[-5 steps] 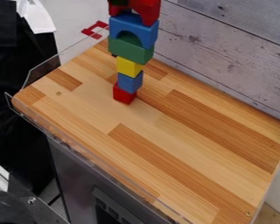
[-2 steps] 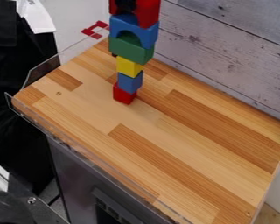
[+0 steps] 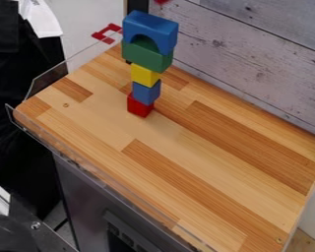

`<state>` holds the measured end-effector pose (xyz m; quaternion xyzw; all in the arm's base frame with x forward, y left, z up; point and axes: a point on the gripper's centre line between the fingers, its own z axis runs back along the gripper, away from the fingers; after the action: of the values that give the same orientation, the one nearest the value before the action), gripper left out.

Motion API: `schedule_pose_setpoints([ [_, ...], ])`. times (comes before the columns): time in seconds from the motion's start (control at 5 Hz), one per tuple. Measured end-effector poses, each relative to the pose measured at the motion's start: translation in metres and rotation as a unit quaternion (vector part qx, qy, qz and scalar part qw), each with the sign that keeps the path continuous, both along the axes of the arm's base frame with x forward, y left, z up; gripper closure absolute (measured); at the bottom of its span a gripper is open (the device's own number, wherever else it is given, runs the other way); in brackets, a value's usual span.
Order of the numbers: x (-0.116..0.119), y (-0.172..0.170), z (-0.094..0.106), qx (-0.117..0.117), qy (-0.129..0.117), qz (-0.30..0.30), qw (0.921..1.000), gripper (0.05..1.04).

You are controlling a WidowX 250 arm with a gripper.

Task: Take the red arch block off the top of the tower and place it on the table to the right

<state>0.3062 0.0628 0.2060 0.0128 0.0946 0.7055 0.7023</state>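
One red block (image 3: 161, 1) has gone up off the blue arch (image 3: 150, 23) to the view's top edge, making the tower (image 3: 145, 75) shorter; I can't tell how open my claw is or what it holds.

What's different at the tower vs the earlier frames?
The upper red block moved up, away from the blue arch, to the view's top edge. Grip or release: can't tell. Unchanged: blue arch, green block, yellow block, blue cube, lower red cube.
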Motion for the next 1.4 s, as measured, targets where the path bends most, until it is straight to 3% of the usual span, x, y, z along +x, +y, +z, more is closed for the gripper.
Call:
schedule_pose_setpoints([
  [0.2,0.003,-0.016,0.013,0.007,-0.003,-0.040,0.9992,0.510],
  [0.4,0.001,-0.065,-0.008,0.005,0.011,-0.164,0.9864,0.510],
  [0.6,-0.019,-0.111,-0.035,-0.028,0.011,-0.280,0.9594,0.510],
  [0.8,-0.031,-0.143,-0.055,-0.037,0.029,-0.340,0.9392,0.510],
  [1.0,-0.040,-0.164,-0.077,-0.057,0.044,-0.356,0.9318,0.510],
  [1.2,-0.048,-0.168,-0.102,-0.066,0.049,-0.409,0.9088,0.510],
  [1.4,-0.055,-0.171,-0.133,-0.074,0.070,-0.506,0.8564,0.510],
])
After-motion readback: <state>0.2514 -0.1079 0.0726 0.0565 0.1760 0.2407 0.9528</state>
